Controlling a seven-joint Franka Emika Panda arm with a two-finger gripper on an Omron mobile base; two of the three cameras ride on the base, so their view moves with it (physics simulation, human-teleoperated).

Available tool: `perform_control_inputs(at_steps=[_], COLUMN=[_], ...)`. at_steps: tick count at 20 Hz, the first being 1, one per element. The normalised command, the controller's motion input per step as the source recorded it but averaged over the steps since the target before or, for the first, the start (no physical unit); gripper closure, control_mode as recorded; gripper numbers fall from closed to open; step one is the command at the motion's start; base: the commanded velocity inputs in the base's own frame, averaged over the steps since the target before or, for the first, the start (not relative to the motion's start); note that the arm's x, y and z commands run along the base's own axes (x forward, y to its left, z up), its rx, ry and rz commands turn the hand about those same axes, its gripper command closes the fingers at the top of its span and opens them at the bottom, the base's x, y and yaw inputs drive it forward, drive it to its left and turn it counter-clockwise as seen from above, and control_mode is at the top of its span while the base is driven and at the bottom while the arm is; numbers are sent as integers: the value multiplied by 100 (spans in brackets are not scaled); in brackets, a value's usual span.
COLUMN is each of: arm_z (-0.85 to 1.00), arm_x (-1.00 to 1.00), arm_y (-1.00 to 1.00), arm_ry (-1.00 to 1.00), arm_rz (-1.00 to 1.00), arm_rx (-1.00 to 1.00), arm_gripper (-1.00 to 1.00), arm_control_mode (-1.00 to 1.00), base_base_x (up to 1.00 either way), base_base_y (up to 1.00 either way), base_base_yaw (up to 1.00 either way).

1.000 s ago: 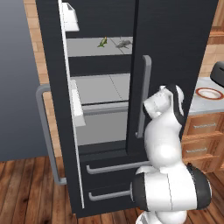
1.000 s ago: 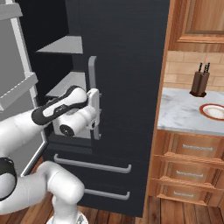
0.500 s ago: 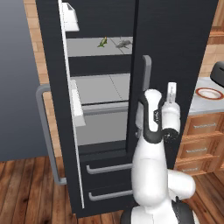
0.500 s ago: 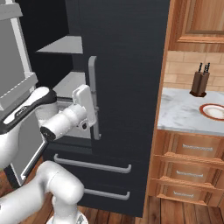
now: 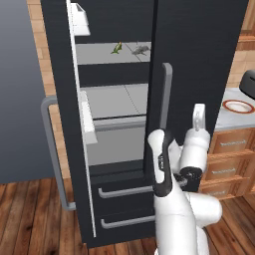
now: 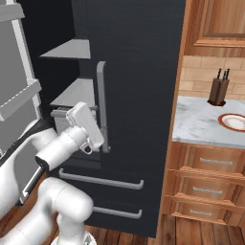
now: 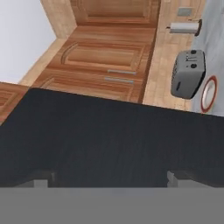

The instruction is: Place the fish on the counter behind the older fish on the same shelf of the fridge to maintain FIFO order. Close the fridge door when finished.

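Observation:
The fridge (image 5: 199, 45) stands with its left door (image 5: 64, 124) swung open and its right door shut. On the upper shelf (image 5: 99, 54) the greenish-yellow fish (image 5: 118, 47) lies just left of the grey older fish (image 5: 141, 49), the two slightly apart. My gripper (image 5: 199, 107) is held upright in front of the shut right door, right of its grey handle (image 5: 167, 94), and it is open and empty. From the other side, the gripper (image 6: 77, 111) hangs beside that handle (image 6: 101, 105). The hand view looks onto the black door with both fingertips (image 7: 175, 177) apart. The counter (image 5: 234, 115) lies to the right.
The open door's bar handle (image 5: 50, 144) juts out at the left. Two bottom drawers (image 5: 124, 204) sit below the shelves. On the counter are a plate (image 6: 234, 121), a knife block (image 6: 218, 91) and a toaster (image 7: 188, 73). Wooden drawers (image 6: 206, 186) stand under it.
The arm has refolded, with the elbow coming low and forward. The hand has turned upright before the right door. The jaws stayed open and both fish lie where they were.

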Motion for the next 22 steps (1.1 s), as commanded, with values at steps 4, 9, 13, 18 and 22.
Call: perform_control_inputs(at_steps=[4,9,13,18,22], arm_z=[54,70,64,65,72], arm_x=[-92,-93,-88,-75,-92], arm_y=[14,36,59,79,53], arm_ry=[0,1,0,0,-1], arm_rz=[-7,-6,-2,0,-1], arm_rx=[-19,-15,-12,-14,-17], arm_gripper=[-100,-100,-100,-100,-100], arm_control_mode=[-100,-100,-100,-100,-100], base_base_x=[0,0,0,0,0], base_base_y=[0,0,0,0,0], base_base_yaw=[0,0,0,0,0])
